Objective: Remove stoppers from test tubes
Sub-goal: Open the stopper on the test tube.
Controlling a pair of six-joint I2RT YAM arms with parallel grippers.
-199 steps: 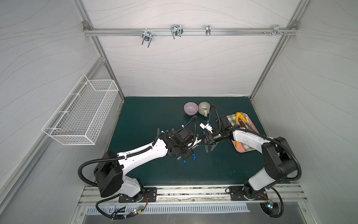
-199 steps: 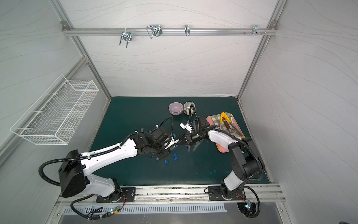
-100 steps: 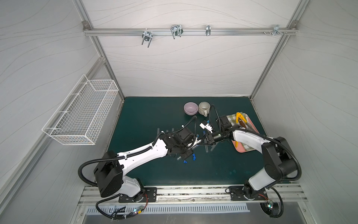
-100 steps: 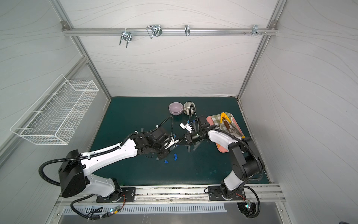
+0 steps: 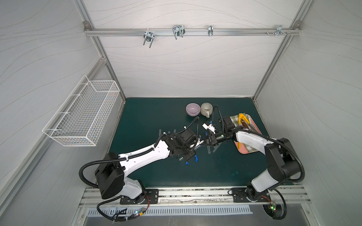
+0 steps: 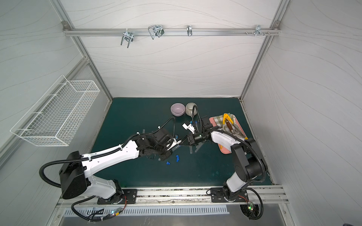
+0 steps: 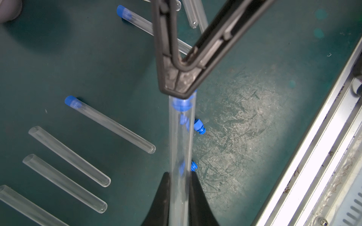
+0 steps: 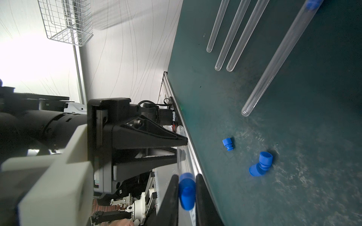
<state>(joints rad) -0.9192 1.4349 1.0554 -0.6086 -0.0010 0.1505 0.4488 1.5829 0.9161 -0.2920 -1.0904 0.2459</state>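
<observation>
My left gripper (image 7: 180,176) is shut on a clear test tube (image 7: 181,144) held above the mat. The tube's blue stopper (image 8: 187,190) sits between the fingers of my right gripper (image 8: 187,178), which is shut on it. In both top views the two grippers meet tip to tip at mid-table, left gripper (image 5: 197,144) and right gripper (image 5: 206,140). Two stoppered tubes (image 7: 109,125) (image 7: 135,19) and several open tubes (image 7: 68,156) lie on the mat. Loose stoppers (image 8: 228,143) (image 8: 260,164) lie below the held tube.
A purple bowl (image 5: 193,109) and a striped cup (image 5: 206,108) stand at the back. A pink tray (image 5: 242,149) with a checked cloth and a yellow-handled tool (image 5: 242,118) lies on the right. A wire basket (image 5: 84,115) hangs on the left wall.
Neither arm has visibly shifted in the top views. The right gripper's jaws have drawn in the last bit onto the stopper.
</observation>
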